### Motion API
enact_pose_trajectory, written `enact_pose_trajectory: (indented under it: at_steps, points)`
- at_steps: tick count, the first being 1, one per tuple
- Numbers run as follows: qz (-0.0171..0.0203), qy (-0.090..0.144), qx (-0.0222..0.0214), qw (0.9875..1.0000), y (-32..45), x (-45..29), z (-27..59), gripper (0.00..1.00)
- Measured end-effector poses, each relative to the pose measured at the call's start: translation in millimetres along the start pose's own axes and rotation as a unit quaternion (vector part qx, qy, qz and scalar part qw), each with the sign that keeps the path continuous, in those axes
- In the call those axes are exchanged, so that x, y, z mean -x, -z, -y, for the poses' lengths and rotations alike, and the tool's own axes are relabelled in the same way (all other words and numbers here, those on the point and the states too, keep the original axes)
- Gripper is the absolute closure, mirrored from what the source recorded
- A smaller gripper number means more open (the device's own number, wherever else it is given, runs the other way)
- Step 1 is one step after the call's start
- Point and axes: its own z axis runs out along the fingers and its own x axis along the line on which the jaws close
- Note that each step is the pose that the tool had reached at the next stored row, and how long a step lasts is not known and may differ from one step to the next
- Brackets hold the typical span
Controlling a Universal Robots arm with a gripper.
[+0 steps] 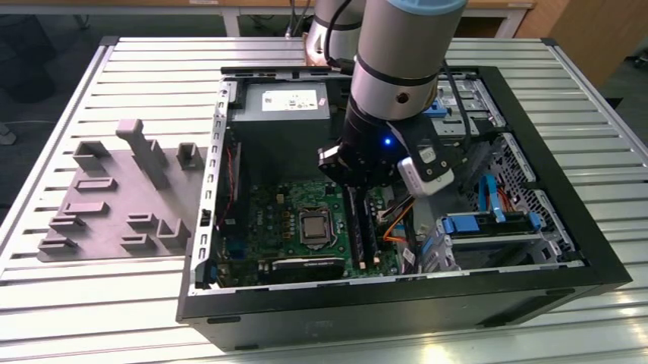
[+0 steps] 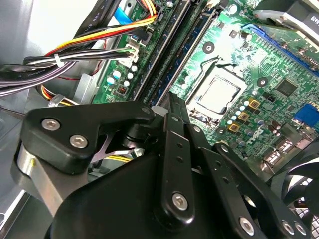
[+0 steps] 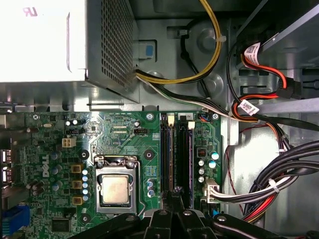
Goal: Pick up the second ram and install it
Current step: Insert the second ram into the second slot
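The arm's gripper (image 1: 353, 180) reaches down inside the open computer case (image 1: 526, 136) on the counter (image 1: 152, 57), low over the green motherboard (image 3: 124, 139) beside the processor socket (image 3: 115, 188). In the second wrist view the fingers (image 2: 173, 149) are pressed close on a thin dark edge, apparently the second ram (image 2: 173, 103), standing in one of the black memory slots (image 3: 178, 149). The grey fixture blocks (image 1: 117, 197) lie on the counter close beside the case, toward the exterior view's left.
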Motion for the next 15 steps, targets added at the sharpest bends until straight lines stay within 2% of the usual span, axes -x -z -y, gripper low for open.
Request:
enact_pose_trajectory:
  at_steps: [13, 14, 15]
  points:
    - [0.0000, 0.000, 0.0000, 1.0000, -1.6, 0.1, 0.0, 0.89]
    - [0.0000, 0.000, 0.0000, 1.0000, -1.7, 0.1, 0.0, 0.89]
    - [0.0000, 0.000, 0.0000, 1.0000, -1.7, 0.1, 0.0, 0.83]
